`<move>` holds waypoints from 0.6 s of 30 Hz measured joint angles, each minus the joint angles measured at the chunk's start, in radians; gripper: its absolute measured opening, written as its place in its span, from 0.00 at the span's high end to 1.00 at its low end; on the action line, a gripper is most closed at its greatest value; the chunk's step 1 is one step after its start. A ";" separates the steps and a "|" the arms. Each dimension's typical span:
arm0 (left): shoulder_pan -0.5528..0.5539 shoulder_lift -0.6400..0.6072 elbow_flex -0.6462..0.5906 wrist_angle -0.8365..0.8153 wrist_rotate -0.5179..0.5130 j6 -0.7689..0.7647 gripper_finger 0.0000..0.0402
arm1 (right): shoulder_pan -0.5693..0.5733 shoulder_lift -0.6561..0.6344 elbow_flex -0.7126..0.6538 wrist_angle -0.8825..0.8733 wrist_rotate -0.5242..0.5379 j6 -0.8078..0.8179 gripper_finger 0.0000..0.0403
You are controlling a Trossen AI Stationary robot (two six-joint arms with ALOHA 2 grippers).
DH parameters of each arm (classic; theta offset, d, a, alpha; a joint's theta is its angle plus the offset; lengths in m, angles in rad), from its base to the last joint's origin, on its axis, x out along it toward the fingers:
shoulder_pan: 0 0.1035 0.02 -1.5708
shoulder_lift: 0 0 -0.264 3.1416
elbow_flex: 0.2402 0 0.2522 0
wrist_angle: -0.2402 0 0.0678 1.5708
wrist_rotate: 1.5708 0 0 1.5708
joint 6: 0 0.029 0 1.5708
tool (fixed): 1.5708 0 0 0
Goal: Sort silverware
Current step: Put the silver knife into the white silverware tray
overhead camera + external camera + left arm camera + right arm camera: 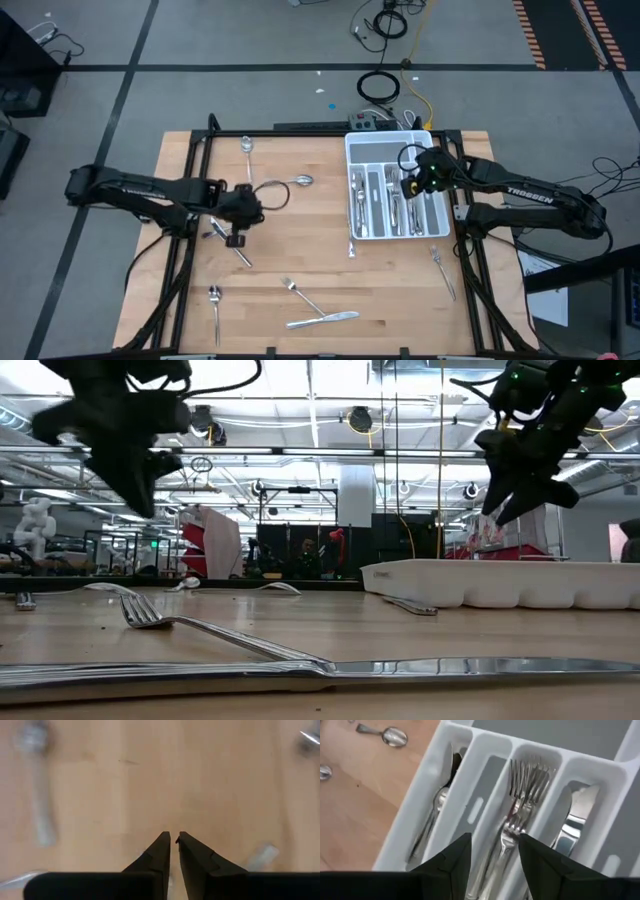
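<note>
Right gripper point(492, 852) is held spread over the tray's point(352, 150) forks point(520, 805) for release; left gripper point(173, 842), nearly pressed together, is poised over table cutlery point(240, 255).

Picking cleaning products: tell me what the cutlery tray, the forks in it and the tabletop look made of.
Cutlery tray: white moulded plastic by its look, with smooth rounded dividers and a dull sheen.
Forks: polished metal, probably steel; bright and mirror-like.
Tabletop: light wood, seemingly butcher block; plank seams and grain show.
</note>
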 joint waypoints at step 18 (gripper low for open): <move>-0.062 0.032 -0.041 -0.150 -0.047 -0.979 0.90 | 0.002 0.002 0.000 0.099 -0.005 0.028 0.61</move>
